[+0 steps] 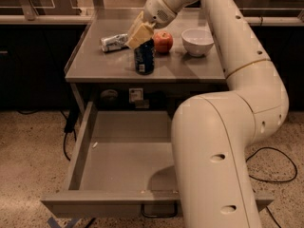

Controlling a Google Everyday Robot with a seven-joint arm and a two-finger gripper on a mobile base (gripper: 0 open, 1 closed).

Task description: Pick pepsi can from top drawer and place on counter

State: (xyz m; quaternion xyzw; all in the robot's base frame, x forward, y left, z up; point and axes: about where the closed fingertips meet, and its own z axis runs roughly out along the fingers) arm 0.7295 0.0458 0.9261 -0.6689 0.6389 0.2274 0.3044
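The pepsi can (144,59) stands upright on the counter (99,68), near its middle and a little toward the front. My gripper (139,34) is right at the can's top, coming in from above and behind, and it hides the can's lid. The top drawer (121,161) is pulled out below the counter, and the part of its grey floor that shows holds nothing. My arm's big white link covers the drawer's right side.
A dented silvery can (114,42) lies on its side behind and left of the pepsi can. A red apple (163,42) and a white bowl (197,41) sit to its right. My arm (213,151) fills the right foreground. Cables (270,165) lie on the floor.
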